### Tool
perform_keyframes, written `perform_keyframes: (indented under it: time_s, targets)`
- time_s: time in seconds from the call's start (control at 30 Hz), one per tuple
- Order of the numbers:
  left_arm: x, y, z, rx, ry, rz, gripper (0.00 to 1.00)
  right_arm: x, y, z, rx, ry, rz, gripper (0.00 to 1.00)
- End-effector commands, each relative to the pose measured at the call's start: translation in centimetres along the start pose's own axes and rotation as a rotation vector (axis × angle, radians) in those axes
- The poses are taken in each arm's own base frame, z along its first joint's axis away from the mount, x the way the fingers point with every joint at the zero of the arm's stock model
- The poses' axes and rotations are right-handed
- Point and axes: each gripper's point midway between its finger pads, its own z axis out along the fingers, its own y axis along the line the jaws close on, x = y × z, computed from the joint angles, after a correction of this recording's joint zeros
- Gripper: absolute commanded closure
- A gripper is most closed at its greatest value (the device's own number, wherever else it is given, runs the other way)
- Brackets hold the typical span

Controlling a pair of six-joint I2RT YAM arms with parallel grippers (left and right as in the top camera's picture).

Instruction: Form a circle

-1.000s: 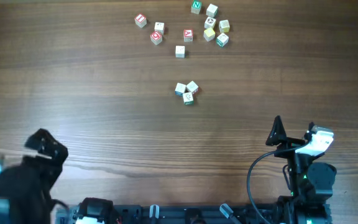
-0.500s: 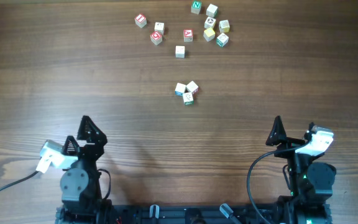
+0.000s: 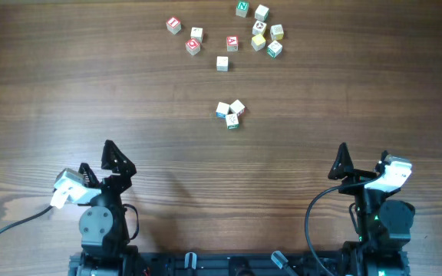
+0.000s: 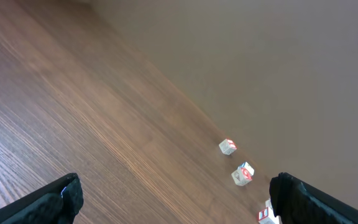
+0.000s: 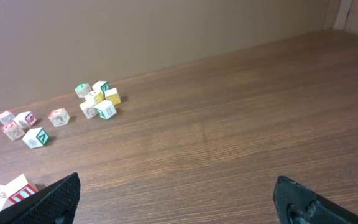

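1. My left gripper (image 3: 102,162) sits at the near edge of the table (image 3: 90,92), on the left side. Its fingers are spread wide and hold nothing. Its wrist view shows wood and a few distant cubes between them.
2. My right gripper (image 3: 361,165) sits at the near edge on the right. It is just as wide apart and just as empty.
3. The circle (image 3: 230,113) is so far only a tight clump of three pale letter cubes, which seem to touch one another. It lies near the middle of the table, roughly midway between my two arms and well apart from both. The three cubes leave no hollow in the middle, so I see no ring in it.
4. The other cubes (image 3: 232,34), about ten of them, lie loosely scattered toward the far edge. A tighter knot of them sits on the right of that scatter.
5. One lone cube (image 3: 222,64) lies between the scatter and the clump.
6. I judge the task barely begun: three cubes are gathered and most are yet to be brought in.
7. What is left, as I see it, is to fetch the far cubes one at a time and set them around an open centre. The three clumped cubes will probably need spreading apart too.
8. Neither hand is near any cube now, so either one could reach first.
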Motion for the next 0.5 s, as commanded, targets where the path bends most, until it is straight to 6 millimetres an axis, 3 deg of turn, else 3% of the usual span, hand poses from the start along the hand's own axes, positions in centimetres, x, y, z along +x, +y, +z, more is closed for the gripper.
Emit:
perform_keyframes:
  time_s: [0.0, 0.1, 0.17, 0.3, 0.47]
  targets:
    - [-0.8, 1.2, 0.1, -0.056, -0.064, 0.010, 0.00, -0.5, -0.2, -0.1, 0.012, -0.016, 0.006, 0.00]
    - [-1.8, 0.0, 0.3, 0.013, -0.132, -0.037, 0.00, -0.5, -0.2, -0.1, 0.011, -0.016, 0.006, 0.00]
    - [-0.9, 0.0, 0.5, 0.030, -0.102, -0.030, 0.00, -0.5, -0.2, -0.1, 0.012, -0.016, 0.006, 0.00]
    - [1.5, -1.8, 0.4, 0.145, 0.010, 0.187, 0.00, -0.5, -0.2, -0.1, 0.012, -0.016, 0.006, 0.00]
    - [1.6, -2.1, 0.4, 0.163, 0.011, 0.262, 0.00, -0.5, -0.2, -0.1, 0.011, -0.016, 0.006, 0.00]
